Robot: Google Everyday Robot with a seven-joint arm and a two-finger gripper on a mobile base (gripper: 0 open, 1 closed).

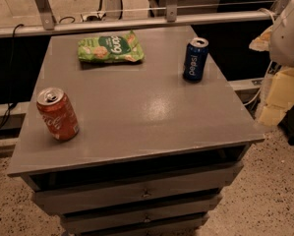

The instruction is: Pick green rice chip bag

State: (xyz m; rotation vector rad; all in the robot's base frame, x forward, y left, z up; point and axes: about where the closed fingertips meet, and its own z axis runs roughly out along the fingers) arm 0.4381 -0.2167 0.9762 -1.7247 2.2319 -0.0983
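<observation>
The green rice chip bag [110,47] lies flat at the far left-centre of the grey cabinet top [136,117]. It is light green with a darker label and white lettering. My gripper [278,100] hangs at the right edge of the view, beyond the cabinet's right side and below the white arm housing [289,31]. It is well away from the bag and holds nothing that I can see.
A blue Pepsi can [195,59] stands upright at the far right of the top. A red soda can [58,114] stands upright near the front left. Drawers [146,193] lie below the top. A metal rail [136,22] runs behind the cabinet.
</observation>
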